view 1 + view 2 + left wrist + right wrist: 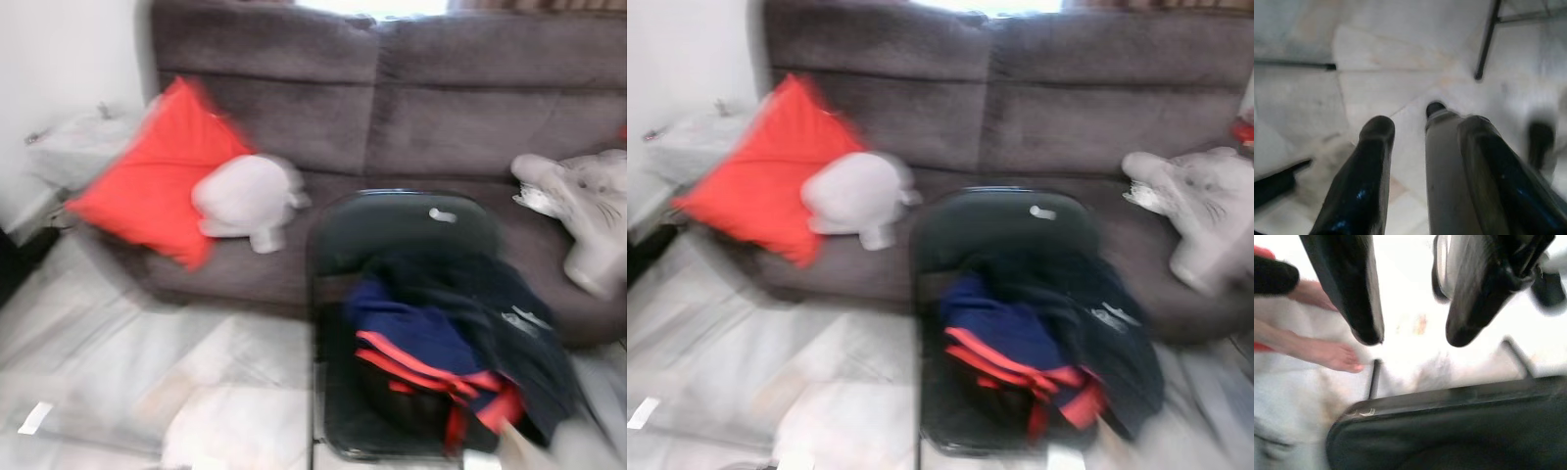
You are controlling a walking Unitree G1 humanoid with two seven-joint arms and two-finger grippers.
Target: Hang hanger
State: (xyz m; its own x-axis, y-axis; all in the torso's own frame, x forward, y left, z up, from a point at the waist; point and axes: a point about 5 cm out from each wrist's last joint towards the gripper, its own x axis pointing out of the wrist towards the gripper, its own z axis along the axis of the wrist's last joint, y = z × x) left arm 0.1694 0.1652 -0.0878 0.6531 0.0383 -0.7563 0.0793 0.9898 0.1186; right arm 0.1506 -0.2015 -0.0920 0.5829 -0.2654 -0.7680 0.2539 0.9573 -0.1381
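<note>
A black folding chair stands on the pale floor in front of a grey sofa. A heap of navy and red clothes lies on its seat and spills over the right side. The head views are blurred. In the left wrist view my left gripper hangs open over the marble floor, near a thin black chair leg. In the right wrist view my right gripper is open, with nothing between its fingers, above the chair's black edge.
A red cushion and a grey plush toy sit on the sofa's left half, and another grey plush toy on its right. A person's bare feet stand on the floor beside the chair. A small white-covered table stands left of the sofa.
</note>
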